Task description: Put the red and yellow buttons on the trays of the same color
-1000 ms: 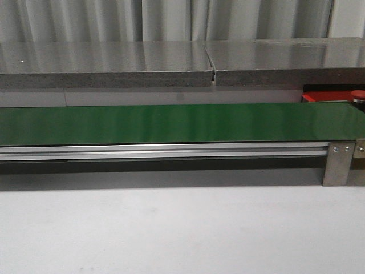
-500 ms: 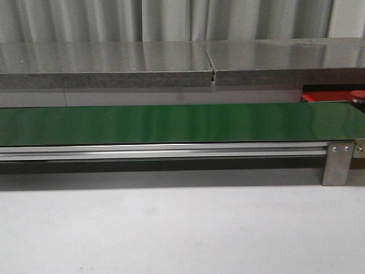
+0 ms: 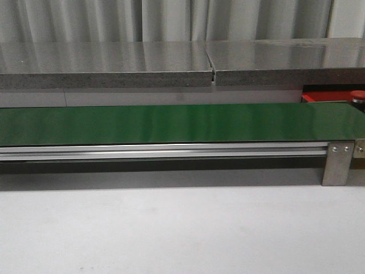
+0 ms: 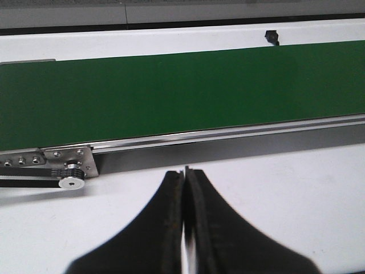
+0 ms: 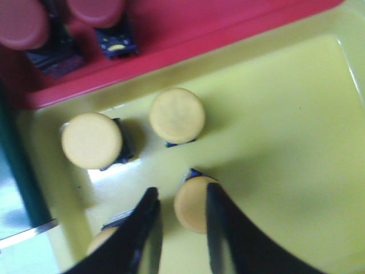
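1. Grey pleated curtains hang behind a pale bench point(image 3: 182, 234), which carries a long green belt point(image 3: 171, 123) on a silver rail; a grey stone-like shelf point(image 3: 102, 71) runs behind it.
2. At the front view's right edge only a sliver of the red tray point(image 3: 319, 96) shows past the belt, with one red button point(image 3: 357, 95) cut off by the frame; neither arm appears in this view.
3. From the right wrist, a yellow tray point(image 5: 285, 125) lies edge to edge with the red tray point(image 5: 171, 28), where two red buttons point(image 5: 23, 23) stand, partly cropped.
4. Two yellow buttons point(image 5: 177, 114) stand free on the yellow tray.
5. A third yellow button point(image 5: 191, 202) is half hidden behind the right gripper point(image 5: 181, 222), and a fourth only peeks out beside it.
6. The right fingers point(image 5: 142, 228) are spread; whether they touch the third button cannot be told.
7. The left gripper point(image 4: 185, 222) hangs over bare bench just beside the belt, its fingers point(image 4: 171, 228) pressed together on nothing.
8. No readable writing shows anywhere.
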Motion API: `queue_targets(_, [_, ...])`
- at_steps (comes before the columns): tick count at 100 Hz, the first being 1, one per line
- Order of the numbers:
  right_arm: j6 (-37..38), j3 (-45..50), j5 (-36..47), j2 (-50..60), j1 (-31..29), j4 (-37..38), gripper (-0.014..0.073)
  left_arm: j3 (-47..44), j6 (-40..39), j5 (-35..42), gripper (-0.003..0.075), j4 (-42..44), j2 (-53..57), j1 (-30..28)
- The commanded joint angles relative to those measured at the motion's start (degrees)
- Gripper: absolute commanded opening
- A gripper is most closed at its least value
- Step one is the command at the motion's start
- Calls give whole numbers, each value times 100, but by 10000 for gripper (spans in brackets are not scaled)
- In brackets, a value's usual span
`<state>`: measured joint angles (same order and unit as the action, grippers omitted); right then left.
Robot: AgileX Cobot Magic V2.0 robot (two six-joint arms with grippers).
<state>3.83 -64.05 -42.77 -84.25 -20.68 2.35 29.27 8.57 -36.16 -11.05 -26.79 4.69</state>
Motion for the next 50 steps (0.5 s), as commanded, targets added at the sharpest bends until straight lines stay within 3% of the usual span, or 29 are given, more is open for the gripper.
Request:
queue_targets(1, [-78,-135,151,419,240,64,5,154,2,407,-19,-94,-12,50])
queue_targets(10, [-78,-135,100,553,618,64,-127,154,2,407,-19,-94,-12,50])
queue_targets(50, [-97,-123,341,911,2112,64,-121,154,2,407,-19,-94,-12,50])
